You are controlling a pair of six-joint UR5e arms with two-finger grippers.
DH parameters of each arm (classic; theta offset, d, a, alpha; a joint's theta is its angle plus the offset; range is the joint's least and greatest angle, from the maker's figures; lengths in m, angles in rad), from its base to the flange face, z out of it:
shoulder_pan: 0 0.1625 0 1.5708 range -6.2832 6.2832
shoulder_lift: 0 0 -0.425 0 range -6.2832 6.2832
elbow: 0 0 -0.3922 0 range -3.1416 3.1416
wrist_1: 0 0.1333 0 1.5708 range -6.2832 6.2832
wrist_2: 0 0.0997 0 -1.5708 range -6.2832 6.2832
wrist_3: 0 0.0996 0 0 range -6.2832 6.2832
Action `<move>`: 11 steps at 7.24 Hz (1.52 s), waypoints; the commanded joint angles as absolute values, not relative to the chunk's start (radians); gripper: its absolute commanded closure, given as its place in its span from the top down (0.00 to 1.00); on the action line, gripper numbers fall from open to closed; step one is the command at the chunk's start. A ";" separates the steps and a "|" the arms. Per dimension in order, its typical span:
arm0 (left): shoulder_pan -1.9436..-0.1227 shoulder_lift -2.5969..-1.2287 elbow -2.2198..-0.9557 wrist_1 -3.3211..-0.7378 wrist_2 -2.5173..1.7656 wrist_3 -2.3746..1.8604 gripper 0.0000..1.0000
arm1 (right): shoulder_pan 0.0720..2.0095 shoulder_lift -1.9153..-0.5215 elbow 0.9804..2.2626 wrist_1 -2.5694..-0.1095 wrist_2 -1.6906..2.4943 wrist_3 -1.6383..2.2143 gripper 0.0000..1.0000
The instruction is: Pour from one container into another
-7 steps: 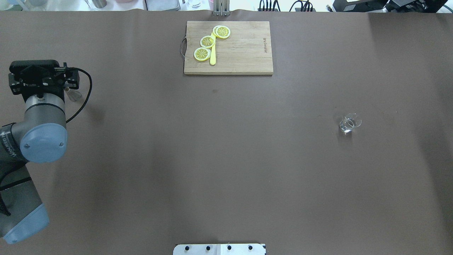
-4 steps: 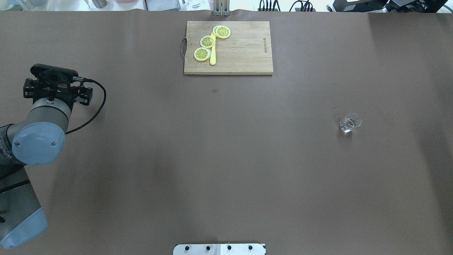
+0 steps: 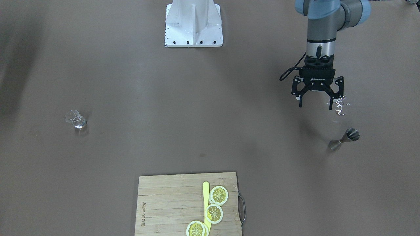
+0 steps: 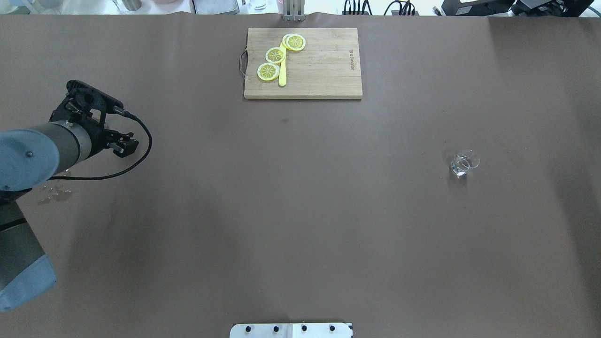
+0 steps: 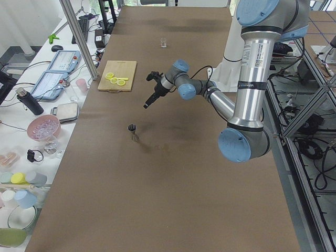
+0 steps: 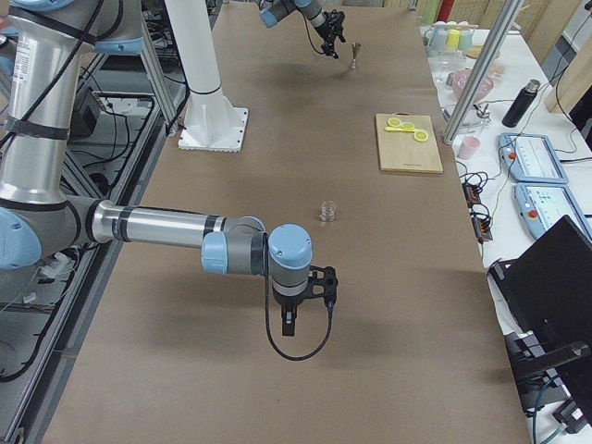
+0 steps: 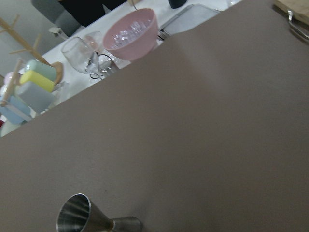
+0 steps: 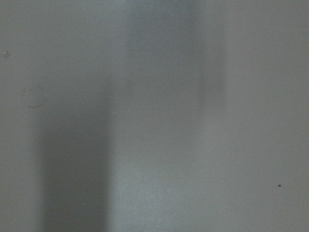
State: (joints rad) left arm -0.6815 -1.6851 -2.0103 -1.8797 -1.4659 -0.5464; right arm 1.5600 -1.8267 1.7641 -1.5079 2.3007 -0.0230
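Brown table (image 4: 300,211), metal jigger (image 3: 344,139) standing upright near left gripper (image 3: 315,105).
Left jaws spread apart, hovering beside glinting specks (image 3: 340,107); small glass (image 3: 75,119) well apart across table; right gripper (image 6: 288,326) well above table, open or closed impossible to tell.

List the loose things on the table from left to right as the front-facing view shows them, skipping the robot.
small clear glass → wooden cutting board → metal jigger
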 commanded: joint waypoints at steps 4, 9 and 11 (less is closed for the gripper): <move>-1.122 -1.706 -1.927 -1.839 -2.093 -0.033 0.97 | 1.560 -1.827 1.761 -1.512 2.301 -0.023 1.00; -1.480 -1.568 -1.829 -1.724 -2.244 0.034 0.98 | 1.560 -1.827 1.758 -1.511 2.299 -0.023 1.00; -1.526 -1.493 -1.799 -1.724 -2.246 0.034 0.98 | 1.560 -1.827 1.756 -1.509 2.299 -0.021 1.00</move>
